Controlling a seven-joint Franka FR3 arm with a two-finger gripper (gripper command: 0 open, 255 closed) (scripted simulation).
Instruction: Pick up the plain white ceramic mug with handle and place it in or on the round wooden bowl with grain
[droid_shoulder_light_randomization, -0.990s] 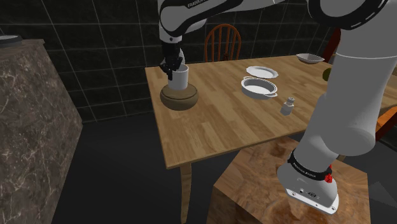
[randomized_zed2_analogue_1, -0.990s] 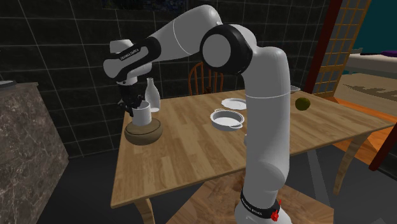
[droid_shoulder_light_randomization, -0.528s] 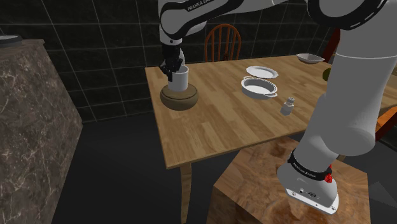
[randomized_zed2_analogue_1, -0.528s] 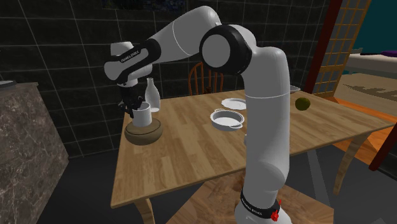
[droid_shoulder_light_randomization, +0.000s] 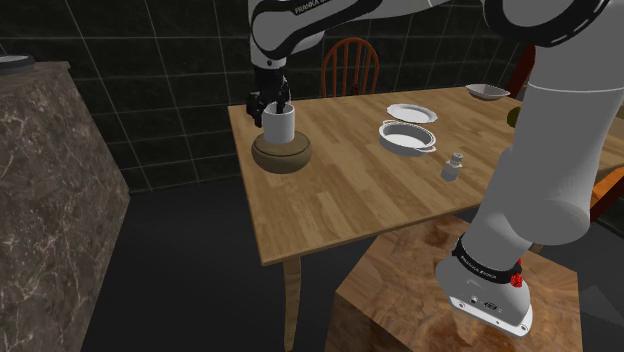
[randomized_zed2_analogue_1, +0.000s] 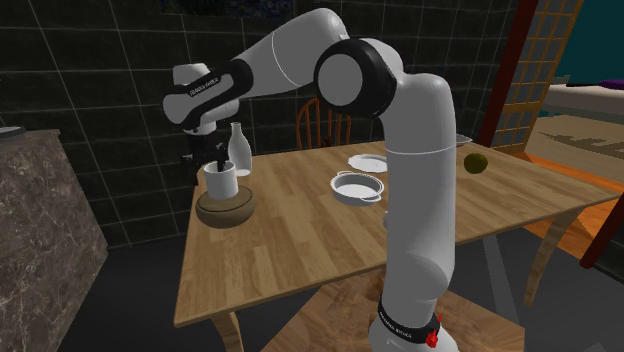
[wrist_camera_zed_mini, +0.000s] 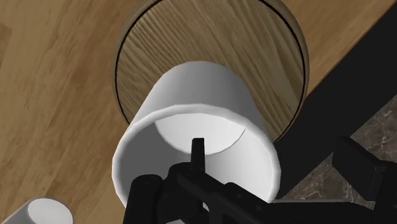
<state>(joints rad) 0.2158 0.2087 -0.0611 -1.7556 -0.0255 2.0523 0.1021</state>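
The jaws stand apart astride the rim of the white mug (wrist_camera_zed_mini: 203, 95): one finger hangs over its mouth, the other outside its wall, and neither seems to press on it. The mug stands upright in the wooden bowl (wrist_camera_zed_mini: 210, 32), so the placing looks done and the release is the step in hand. The next move calls for a straight lift, so that the inner finger clears the rim without tipping the mug.

The bowl (droid_shoulder_light_randomization: 282, 155) sits at the far left corner of the bench (droid_shoulder_light_randomization: 380, 190), close to its left edge in the shoulder view. A white bottle (randomized_zed2_analogue_1: 237, 150) stands just beyond it, so room sideways is tight. Overhead is open. The white dishes (droid_shoulder_light_randomization: 408, 137) lie well apart to the right.
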